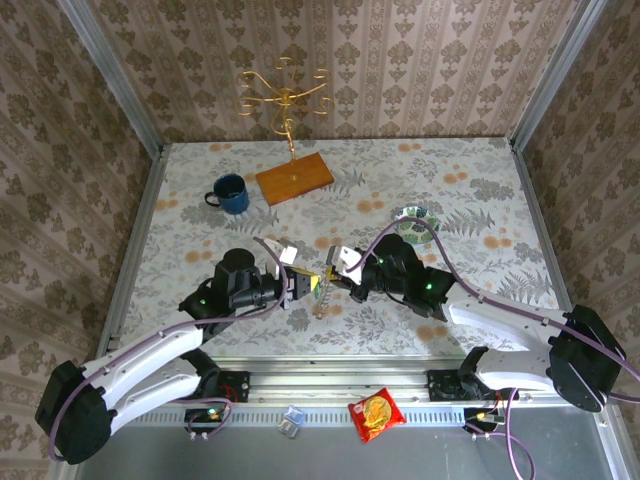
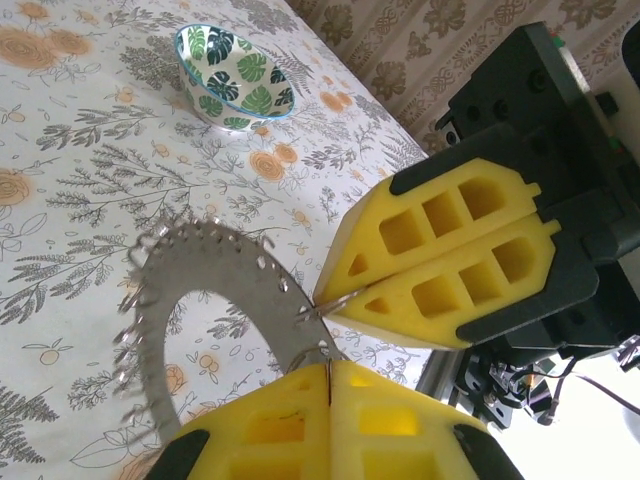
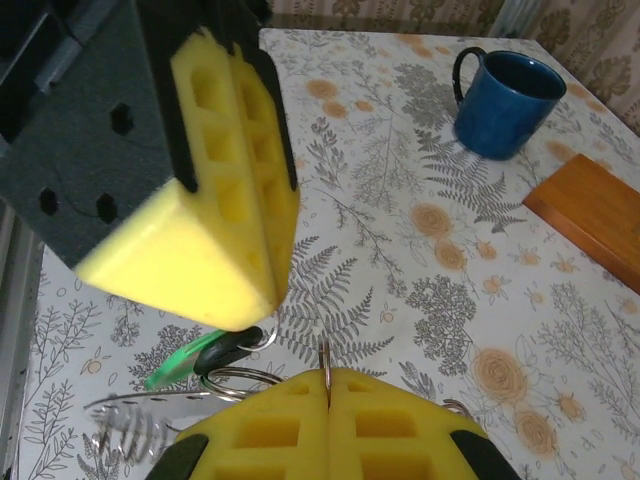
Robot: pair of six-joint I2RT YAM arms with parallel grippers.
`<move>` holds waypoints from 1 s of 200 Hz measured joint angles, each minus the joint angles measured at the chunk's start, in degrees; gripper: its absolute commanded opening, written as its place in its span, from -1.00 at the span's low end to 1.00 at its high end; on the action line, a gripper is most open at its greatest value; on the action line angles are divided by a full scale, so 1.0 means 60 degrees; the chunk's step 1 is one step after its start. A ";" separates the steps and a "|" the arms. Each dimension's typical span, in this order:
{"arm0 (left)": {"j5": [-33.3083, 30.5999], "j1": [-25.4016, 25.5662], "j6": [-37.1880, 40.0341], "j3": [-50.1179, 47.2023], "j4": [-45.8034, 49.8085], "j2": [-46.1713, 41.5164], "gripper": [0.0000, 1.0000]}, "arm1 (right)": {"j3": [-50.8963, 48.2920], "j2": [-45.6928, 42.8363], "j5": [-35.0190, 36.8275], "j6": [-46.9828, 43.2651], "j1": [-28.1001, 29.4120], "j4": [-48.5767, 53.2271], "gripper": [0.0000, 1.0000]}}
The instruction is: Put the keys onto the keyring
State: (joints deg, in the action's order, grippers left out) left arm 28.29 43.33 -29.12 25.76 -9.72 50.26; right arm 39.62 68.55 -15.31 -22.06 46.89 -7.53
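You have the left gripper [image 2: 328, 375] and right gripper [image 3: 328, 385] both clamped shut on the keyring [image 2: 336, 298], strung between their tips above the table [image 1: 450, 200], probably to spread its coil for the green key [image 3: 180, 366] dangling beneath.

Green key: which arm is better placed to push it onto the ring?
Probably left: the left claw, shut, sits just above the green key, while the right claw pinches the ring wire.
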 measured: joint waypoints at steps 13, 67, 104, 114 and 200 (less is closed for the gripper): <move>0.0040 0.0000 0.0051 -0.0055 -0.0102 -0.0091 -1.00 | 0.0000 0.0015 -0.0004 -0.0106 0.0062 0.0000 -1.00; 0.0084 0.0000 0.0255 -0.0386 -0.0324 -0.0404 -1.00 | 0.0000 0.0160 -0.0022 -0.0346 0.0215 0.0004 -1.00; 0.0080 0.0000 0.0295 -0.0481 -0.0568 -0.0404 -1.00 | 0.0004 0.0270 -0.0022 -0.0350 0.0295 0.0004 -1.00; 0.0080 0.0000 0.0302 -0.0495 -0.0627 -0.0404 -1.00 | 0.0004 0.0295 -0.0022 -0.0372 0.0306 0.0007 -1.00; 0.0080 0.0000 0.0313 -0.0561 -0.0947 -0.0306 -1.00 | 0.0033 0.0412 0.0015 -0.0368 0.0426 0.0025 -1.00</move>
State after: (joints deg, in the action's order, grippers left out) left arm 28.77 43.33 -27.24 22.39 -15.40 48.42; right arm 39.81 71.02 -15.22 -24.27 49.45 -7.38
